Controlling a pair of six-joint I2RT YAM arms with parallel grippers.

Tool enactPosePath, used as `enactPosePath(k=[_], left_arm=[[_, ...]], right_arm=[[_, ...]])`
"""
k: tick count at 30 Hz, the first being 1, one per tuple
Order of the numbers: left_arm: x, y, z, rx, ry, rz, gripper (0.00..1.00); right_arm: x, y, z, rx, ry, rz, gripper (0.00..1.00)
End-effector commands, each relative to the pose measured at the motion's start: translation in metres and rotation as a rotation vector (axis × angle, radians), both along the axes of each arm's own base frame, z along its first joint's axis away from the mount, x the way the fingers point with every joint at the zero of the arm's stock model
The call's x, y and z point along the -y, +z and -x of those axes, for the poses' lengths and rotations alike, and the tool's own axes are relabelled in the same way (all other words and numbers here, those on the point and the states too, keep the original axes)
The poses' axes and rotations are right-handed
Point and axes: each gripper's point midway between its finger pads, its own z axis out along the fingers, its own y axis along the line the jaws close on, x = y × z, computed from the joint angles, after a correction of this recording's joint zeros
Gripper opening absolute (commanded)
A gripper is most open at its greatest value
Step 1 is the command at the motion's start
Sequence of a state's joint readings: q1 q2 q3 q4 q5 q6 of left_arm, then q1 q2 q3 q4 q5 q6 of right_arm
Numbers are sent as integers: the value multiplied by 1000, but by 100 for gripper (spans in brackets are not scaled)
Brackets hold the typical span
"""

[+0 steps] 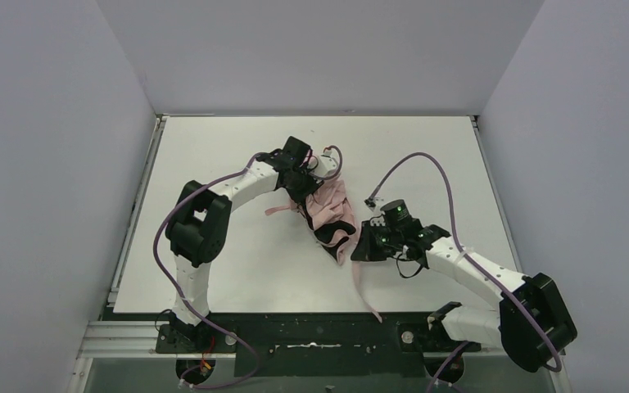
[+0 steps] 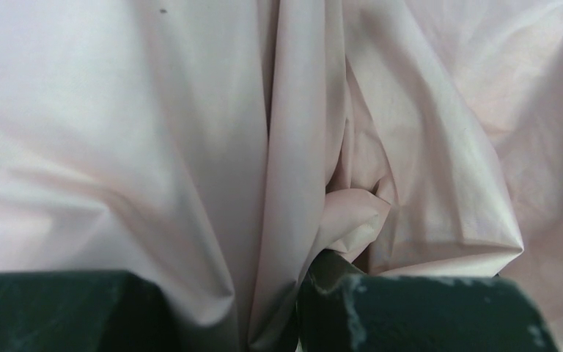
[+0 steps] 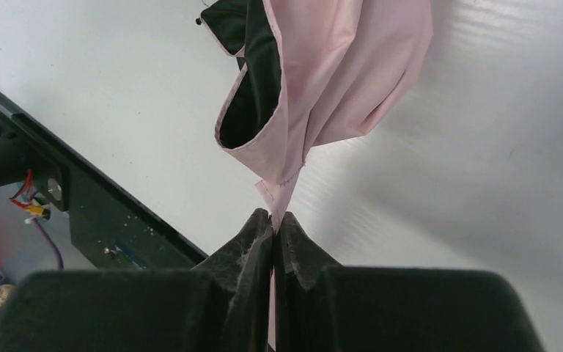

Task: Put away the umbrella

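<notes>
The right tool (image 3: 273,224) is pinched together on a thin pink strip at the hem of the one umbrella (image 1: 332,211). The left tool (image 2: 231,312) is clamped on a fabric fold. The umbrella bunches between the two tools, over the worktop (image 1: 213,262).

The left fingers (image 2: 51,312) are shown as blocky, dark green-black pieces, scuffed and flecked with pale marks along the edges. The right fingers (image 3: 238,257) are seen as dark wedges tapered to thin tips and dusted with fine whitish scratches. Behind each pair, the left arm (image 1: 237,182) and the right arm (image 1: 467,266) are built from white links joined by bulky black joint housings. A purple cable (image 1: 158,237) is looped along the left arm well behind its fingers. A second purple cable (image 1: 418,155) is arched just behind the right fingers, where small green lights (image 1: 392,210) are lit on the black wrist block.
</notes>
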State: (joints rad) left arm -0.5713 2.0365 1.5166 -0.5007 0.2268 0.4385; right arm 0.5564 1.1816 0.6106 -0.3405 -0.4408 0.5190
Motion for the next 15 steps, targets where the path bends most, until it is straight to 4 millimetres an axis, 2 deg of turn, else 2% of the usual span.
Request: enactPosePath(k=[1,5,10,12,15], left_arm=[[-7,4,-1,4,25,-32,0],[-11,5,-7,24,57,-45,0],[-10,7,-9,22,72,-42,0],[-11,7,-10,19,77,-48,0],[-14,7,-13,19,96,-54,0]], right_arm=[[-15,21,14,-57,10,-137,0],[-23,45,21,-82,17,-223,0],[-39,93,18,-54,82,-349,0],[-36,100,19,-49,90,-322,0],[-26,95,26,-78,94,-251,0]])
